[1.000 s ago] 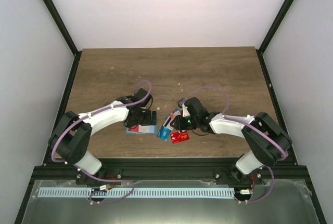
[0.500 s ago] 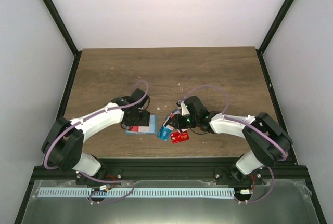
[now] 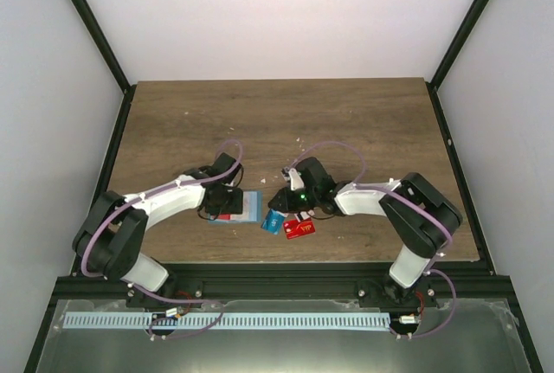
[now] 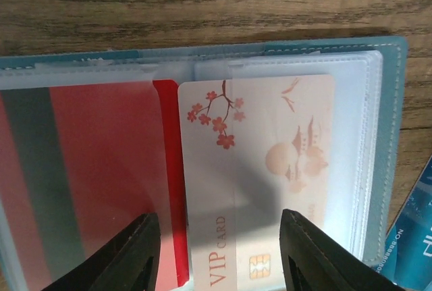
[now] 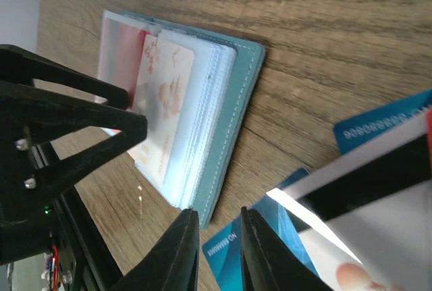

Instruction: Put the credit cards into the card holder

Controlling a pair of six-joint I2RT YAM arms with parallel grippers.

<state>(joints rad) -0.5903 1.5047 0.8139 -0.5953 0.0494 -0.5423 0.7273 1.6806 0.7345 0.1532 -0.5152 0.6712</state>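
The card holder (image 4: pixel 395 136) lies open on the wood, teal with clear sleeves. A red credit card (image 4: pixel 101 169) sits in its left sleeve and a white VIP card (image 4: pixel 270 156) with red blossoms lies partly in the right one. My left gripper (image 4: pixel 216 257) hovers over the white card, its fingers open and spread to either side of it. My right gripper (image 5: pixel 219 250) is just right of the holder (image 5: pixel 229 95), its jaws a narrow gap apart with nothing in them. Loose cards lie beside it: a blue one (image 5: pixel 298 248) and a white one with a black stripe (image 5: pixel 378 190).
In the top view the holder (image 3: pixel 252 207) lies near the table's front edge, with a blue card (image 3: pixel 274 221) and a red card (image 3: pixel 299 229) to its right. Dark frame rails run along both sides of the table.
My left gripper's jaws have narrowed and it has shifted slightly left over the holder. My right gripper has moved left toward the holder's edge and closed a little.
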